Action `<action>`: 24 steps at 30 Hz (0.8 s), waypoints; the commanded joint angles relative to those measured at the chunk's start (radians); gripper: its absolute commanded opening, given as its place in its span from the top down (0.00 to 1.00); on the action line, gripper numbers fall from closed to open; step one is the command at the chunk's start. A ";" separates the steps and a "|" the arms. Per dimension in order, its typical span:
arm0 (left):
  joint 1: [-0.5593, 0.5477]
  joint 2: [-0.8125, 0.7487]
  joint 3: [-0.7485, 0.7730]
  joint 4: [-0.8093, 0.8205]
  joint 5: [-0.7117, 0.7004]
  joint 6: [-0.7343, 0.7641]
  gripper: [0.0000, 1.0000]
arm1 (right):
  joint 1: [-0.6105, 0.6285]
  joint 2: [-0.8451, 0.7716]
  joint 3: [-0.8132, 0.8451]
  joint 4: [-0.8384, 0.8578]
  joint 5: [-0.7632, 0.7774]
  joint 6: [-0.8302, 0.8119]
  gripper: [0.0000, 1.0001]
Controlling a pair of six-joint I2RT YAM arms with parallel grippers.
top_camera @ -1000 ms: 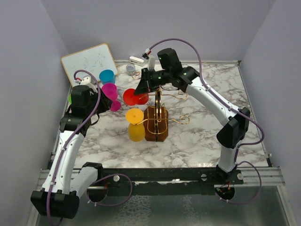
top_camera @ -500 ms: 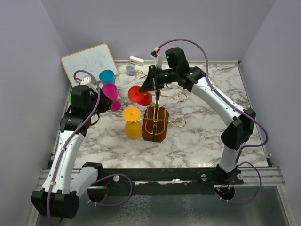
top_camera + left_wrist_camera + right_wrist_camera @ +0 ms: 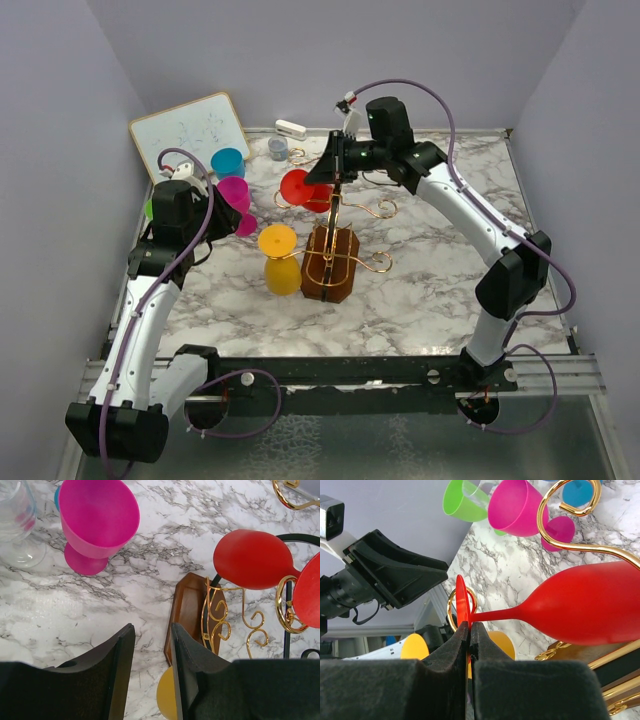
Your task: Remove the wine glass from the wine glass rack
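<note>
Red wine glass on its side in the air, just left of the top of the wine glass rack, over the far half of the marble table. Clamped at the rim of the foot by the right gripper. Jaws pressed together on the thin red foot disc, edge-on between the fingertips and sticking out above them. Bowl out to the right in the right wrist view, under a curled gold hook arm. Gold ring right at the foot; cannot tell whether around the stem or only behind it. Same in the left wrist view: gold curl close against the stem between bowl and foot, contact unclear.

Left gripper at the left side of the table, high over the marble, pointing toward the wooden base. Jaws a narrow gap apart, nothing between them.

Yellow wine glass just left of the wooden base; hung or merely touching, cannot tell. Pink wine glass upright on the marble, left of the rack, beside the left wrist. Clear wine glass just beside the pink one. Green cup near both, partly hidden. Blue cup farther back. Whiteboard propped in the far left corner.
</note>
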 commanded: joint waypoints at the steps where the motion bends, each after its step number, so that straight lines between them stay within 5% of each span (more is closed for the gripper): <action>1: 0.004 -0.001 0.003 0.015 0.024 -0.004 0.62 | -0.004 -0.006 0.009 0.056 0.030 0.010 0.99; 15: 0.004 -0.007 0.002 0.006 0.025 0.000 0.62 | -0.006 0.083 0.126 0.106 -0.025 0.052 0.99; 24: 0.004 -0.016 0.021 -0.024 -0.008 0.013 0.57 | -0.006 0.180 0.200 0.242 -0.234 0.119 0.99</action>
